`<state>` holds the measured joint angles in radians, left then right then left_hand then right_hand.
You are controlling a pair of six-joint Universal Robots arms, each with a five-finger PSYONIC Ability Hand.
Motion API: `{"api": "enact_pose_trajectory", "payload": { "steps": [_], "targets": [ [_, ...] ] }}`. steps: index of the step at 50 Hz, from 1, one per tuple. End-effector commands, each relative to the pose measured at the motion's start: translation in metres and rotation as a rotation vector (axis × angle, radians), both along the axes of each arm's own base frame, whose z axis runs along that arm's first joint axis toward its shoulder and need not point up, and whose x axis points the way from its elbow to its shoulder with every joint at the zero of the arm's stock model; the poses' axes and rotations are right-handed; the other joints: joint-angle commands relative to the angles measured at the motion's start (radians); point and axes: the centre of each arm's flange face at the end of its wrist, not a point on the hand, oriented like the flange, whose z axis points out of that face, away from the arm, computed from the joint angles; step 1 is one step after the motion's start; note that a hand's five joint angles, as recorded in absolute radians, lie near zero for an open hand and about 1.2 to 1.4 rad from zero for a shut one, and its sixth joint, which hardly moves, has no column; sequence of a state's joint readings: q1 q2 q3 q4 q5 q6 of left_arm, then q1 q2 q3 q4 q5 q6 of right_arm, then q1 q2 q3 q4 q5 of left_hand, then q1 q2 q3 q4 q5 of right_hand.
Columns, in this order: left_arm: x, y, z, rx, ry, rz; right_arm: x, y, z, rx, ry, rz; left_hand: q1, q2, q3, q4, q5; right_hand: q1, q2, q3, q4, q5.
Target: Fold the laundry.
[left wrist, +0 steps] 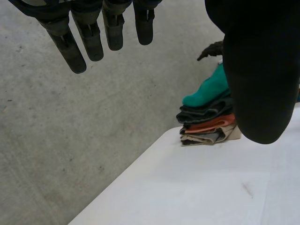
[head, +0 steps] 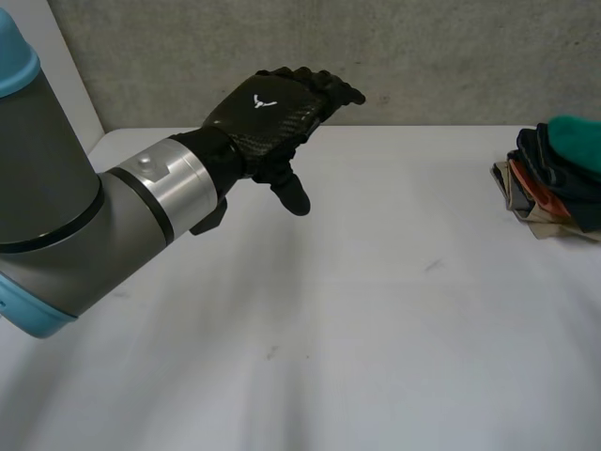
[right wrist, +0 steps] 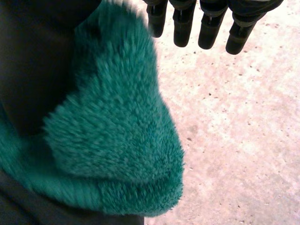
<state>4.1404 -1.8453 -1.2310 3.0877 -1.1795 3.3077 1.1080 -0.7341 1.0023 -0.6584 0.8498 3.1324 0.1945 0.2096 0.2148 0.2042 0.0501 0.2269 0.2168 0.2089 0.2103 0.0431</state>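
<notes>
Head, left wrist views share the clothes stack (head: 549, 193); right wrist probably nearest.

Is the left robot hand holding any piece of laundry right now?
No, the left robot hand hangs empty with straight fingers over the white table, far from the stack of folded clothes.

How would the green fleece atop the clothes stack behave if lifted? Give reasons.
Probably floppy: the green fleece sags in soft rounded folds over the clothes stack. Likely light for its bulk, judging by its fluffy nap. Its fuzzy surface should grip rather than slip.
</notes>
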Motion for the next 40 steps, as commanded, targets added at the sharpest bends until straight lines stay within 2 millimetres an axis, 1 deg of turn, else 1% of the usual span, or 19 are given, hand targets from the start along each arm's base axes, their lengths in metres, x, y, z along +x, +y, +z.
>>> {"api": "enact_pose_trajectory", "payload": {
  "steps": [1,4,8,12,13,14,17,20,21,22,26,27,29,32,33,36,37,39,40],
  "targets": [
    [-0.007,0.013,0.003,-0.003,0.006,-0.035,0.014,0.041,0.036,0.15,-0.081,-0.036,-0.007,-0.022,-0.028,-0.017,-0.038,-0.052,-0.042,-0.034,-0.036,-0.043],
    [-0.009,0.019,0.005,-0.003,0.014,-0.049,0.008,0.057,0.042,0.236,-0.061,-0.086,-0.007,-0.022,-0.028,-0.017,-0.038,-0.052,-0.042,-0.034,-0.036,-0.043],
    [-0.008,0.024,0.023,-0.047,0.061,-0.06,-0.008,0.08,0.074,0.253,0.186,-0.319,-0.007,-0.022,-0.028,-0.017,-0.038,-0.052,-0.042,-0.034,-0.036,-0.043],
    [-0.008,0.022,0.048,-0.106,0.147,-0.056,-0.007,0.084,0.101,0.174,0.347,-0.526,-0.002,-0.017,-0.022,-0.011,-0.032,-0.052,-0.042,-0.034,-0.036,-0.043],
    [-0.007,0.021,0.054,-0.118,0.168,-0.055,0.003,0.083,0.108,0.143,0.361,-0.537,0.001,-0.014,-0.019,-0.008,-0.029,-0.052,-0.042,-0.034,-0.036,-0.043],
    [-0.007,0.02,0.059,-0.128,0.188,-0.056,0.035,0.079,0.119,0.067,0.368,-0.503,0.004,-0.011,-0.016,-0.005,-0.026,-0.052,-0.042,-0.034,-0.036,-0.043],
    [0.001,0.017,0.087,-0.186,0.273,-0.028,0.099,0.082,0.142,-0.117,0.368,-0.385,0.004,-0.011,-0.016,-0.005,-0.026,-0.052,-0.042,-0.034,-0.036,-0.043],
    [0.03,-0.013,0.112,-0.249,0.333,0.153,0.148,0.105,0.162,-0.267,0.364,-0.292,0.004,-0.011,-0.016,-0.005,-0.026,-0.052,-0.042,-0.034,-0.036,-0.043],
    [0.03,-0.013,0.112,-0.249,0.333,0.154,0.159,0.111,0.163,-0.286,0.362,-0.267,0.004,-0.011,-0.016,-0.005,-0.026,-0.052,-0.042,-0.034,-0.036,-0.043],
    [0.057,-0.042,0.115,-0.276,0.333,0.308,0.168,0.116,0.163,-0.299,0.36,-0.243,0.004,-0.011,-0.016,-0.005,-0.026,-0.052,-0.042,-0.034,-0.036,-0.043],
    [0.106,-0.086,0.106,-0.291,0.264,0.529,0.232,0.151,0.135,-0.26,0.353,-0.042,0.007,-0.008,-0.013,-0.002,-0.023,-0.052,-0.042,-0.034,-0.036,-0.043],
    [0.124,-0.103,0.095,-0.289,0.193,0.603,0.241,0.157,0.127,-0.239,0.354,-0.011,0.007,-0.008,-0.013,-0.002,-0.023,-0.052,-0.042,-0.034,-0.036,-0.043],
    [0.14,-0.12,0.077,-0.281,0.098,0.667,0.258,0.17,0.109,-0.19,0.363,0.05,0.007,-0.008,-0.013,-0.002,-0.023,-0.052,-0.042,-0.034,-0.036,-0.043],
    [0.163,-0.159,0.026,-0.248,-0.125,0.748,0.288,0.202,0.066,-0.063,0.386,0.174,0.004,-0.011,-0.016,-0.005,-0.026,-0.052,-0.042,-0.034,-0.036,-0.043],
    [0.171,-0.177,-0.004,-0.229,-0.233,0.763,0.291,0.207,0.059,-0.043,0.392,0.187,0.004,-0.011,-0.016,-0.005,-0.026,-0.052,-0.042,-0.034,-0.036,-0.043],
    [0.185,-0.199,-0.047,-0.202,-0.388,0.776,0.294,0.22,0.03,0.038,0.423,0.22,0.007,-0.008,-0.013,-0.002,-0.023,-0.052,-0.042,-0.034,-0.036,-0.043],
    [0.198,-0.212,-0.077,-0.168,-0.468,0.773,0.294,0.223,0.023,0.056,0.432,0.226,0.004,-0.011,-0.016,-0.005,-0.026,-0.052,-0.042,-0.034,-0.036,-0.043],
    [0.21,-0.224,-0.103,-0.143,-0.523,0.759,0.291,0.227,0.004,0.109,0.46,0.231,0.007,-0.008,-0.013,-0.002,-0.023,-0.052,-0.042,-0.034,-0.036,-0.043],
    [0.225,-0.235,-0.128,-0.116,-0.571,0.74,0.291,0.228,-0.002,0.124,0.466,0.233,0.013,-0.002,-0.007,0.003,-0.017,-0.052,-0.042,-0.034,-0.036,-0.043]
  ]
}}
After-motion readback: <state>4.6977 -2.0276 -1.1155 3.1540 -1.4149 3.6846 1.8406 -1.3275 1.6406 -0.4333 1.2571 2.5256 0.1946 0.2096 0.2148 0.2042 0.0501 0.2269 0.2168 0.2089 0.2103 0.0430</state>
